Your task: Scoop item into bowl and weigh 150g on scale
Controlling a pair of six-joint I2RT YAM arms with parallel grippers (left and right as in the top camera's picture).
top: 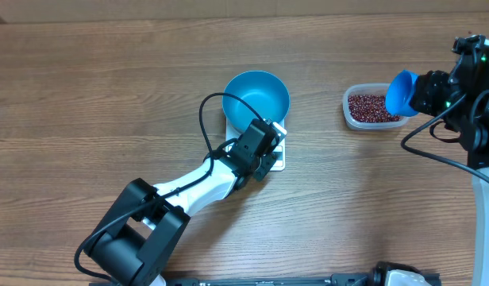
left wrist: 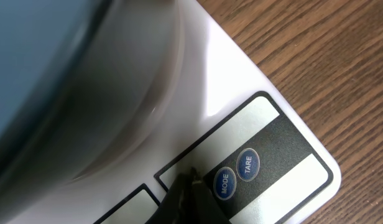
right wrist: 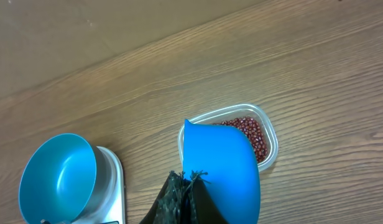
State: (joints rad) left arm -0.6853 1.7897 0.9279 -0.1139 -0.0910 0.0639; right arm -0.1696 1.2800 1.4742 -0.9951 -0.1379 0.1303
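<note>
Here the left gripper (left wrist: 190,186) has its jaws closed together with nothing between them. In the left wrist view the dark fingertips (left wrist: 182,202) come to one point on the scale's (left wrist: 235,68) dark front strip, just left of the round MODE button (left wrist: 225,183), with the TARE button (left wrist: 248,164) next along. Whether the tip presses the strip or only hangs just over it cannot be told. From overhead, this gripper (top: 264,155) sits over the front edge of the white scale (top: 281,148) and hides much of it.

The blue bowl (top: 256,95) stands on the scale and spreads past its far edge. Its curved wall fills the upper left of the left wrist view (left wrist: 30,50).

The right gripper (right wrist: 186,186) is clamped on a small blue scoop (right wrist: 222,168), its fingers meeting at the scoop's near end. In the right wrist view the scoop lies over the near left part of a clear plastic tub (right wrist: 272,140). Overhead, the scoop (top: 402,93) is at the tub's (top: 352,117) right end, its mouth turned toward the tub, and the right gripper (top: 423,91) is just behind it.

The red-brown beans (top: 371,107) lie in the tub, well to the right of the bowl and scale. They also show past the scoop's rim in the right wrist view (right wrist: 252,132), with the bowl (right wrist: 58,177) and scale (right wrist: 110,186) at lower left. Everything rests on a brown wooden table (top: 109,95).
</note>
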